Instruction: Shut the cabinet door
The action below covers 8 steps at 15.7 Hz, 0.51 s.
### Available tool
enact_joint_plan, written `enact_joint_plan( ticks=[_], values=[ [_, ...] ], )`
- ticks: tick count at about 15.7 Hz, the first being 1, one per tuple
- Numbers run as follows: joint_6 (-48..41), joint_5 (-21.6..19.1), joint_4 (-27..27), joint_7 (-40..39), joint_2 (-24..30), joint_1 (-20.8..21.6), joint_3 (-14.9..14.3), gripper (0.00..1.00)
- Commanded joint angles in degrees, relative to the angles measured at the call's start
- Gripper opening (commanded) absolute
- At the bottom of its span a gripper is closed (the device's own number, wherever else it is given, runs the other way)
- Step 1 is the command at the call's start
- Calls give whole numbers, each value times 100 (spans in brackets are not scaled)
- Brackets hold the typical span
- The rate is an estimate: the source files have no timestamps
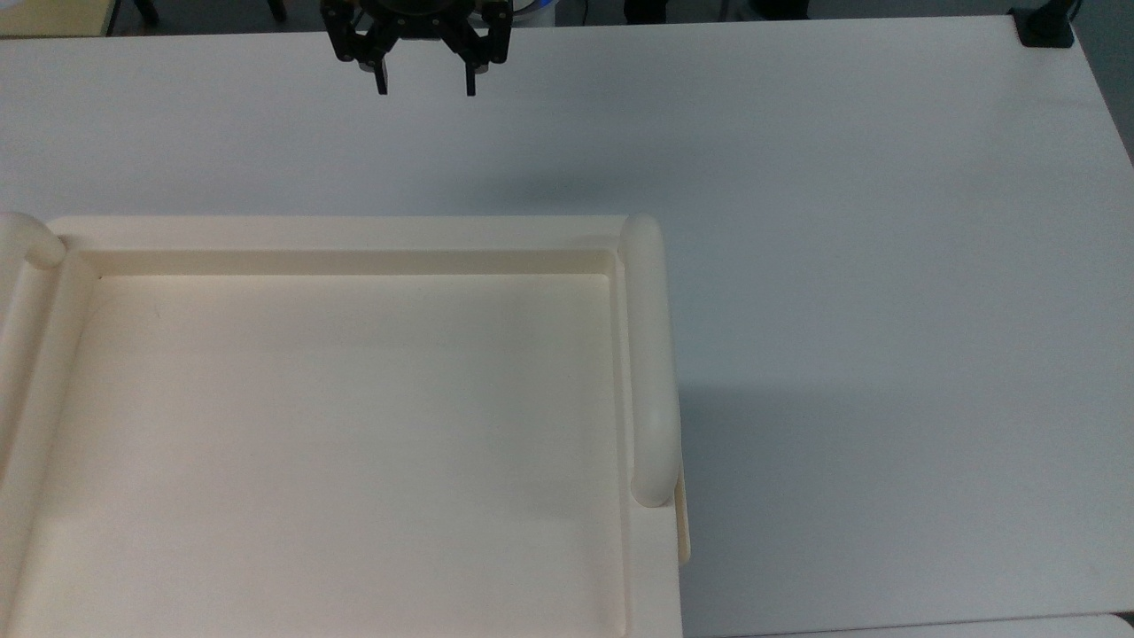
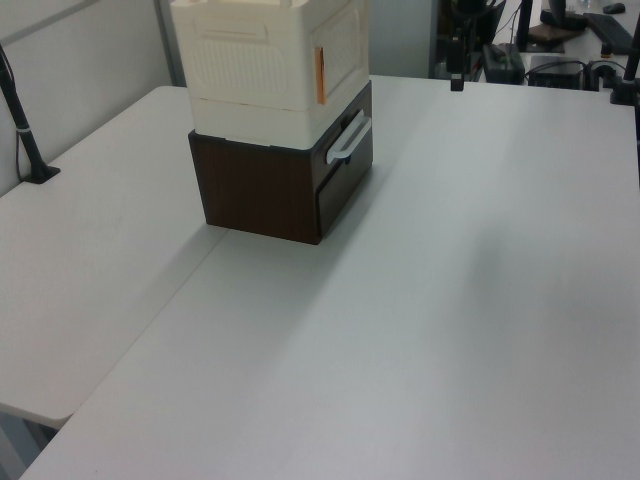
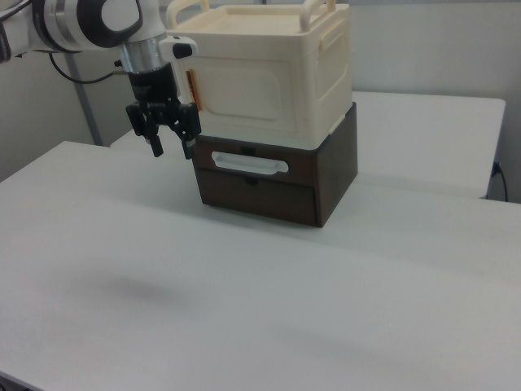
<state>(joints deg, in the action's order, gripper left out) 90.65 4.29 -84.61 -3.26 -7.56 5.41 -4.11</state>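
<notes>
Thin cream rectangular cabinet door [image 3: 244, 91]: on front face of large cream box-like cabinet [image 3: 326, 73], orange-brown fittings on edge at the right view's left. We judge it flush, closed or nearly so.

Handling, our estimate: light, stiff hinged panel. No grip needed; push flat on edge far from fittings.

Cabinet sits on dark brown drawer unit [image 3: 269, 191] on white worktop [image 3: 244, 309].

Black two-finger hand [image 3: 172, 151] hangs off door at the right view's left, fingers spread wide, empty.
</notes>
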Motion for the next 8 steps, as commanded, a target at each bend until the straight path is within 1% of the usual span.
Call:
enact_joint_plan(
  ticks=[1,8],
  values=[
    [14,98,-196,309,149,39,-46,100],
    [-4,90,-170,309,149,21,-64,100]
  ],
)
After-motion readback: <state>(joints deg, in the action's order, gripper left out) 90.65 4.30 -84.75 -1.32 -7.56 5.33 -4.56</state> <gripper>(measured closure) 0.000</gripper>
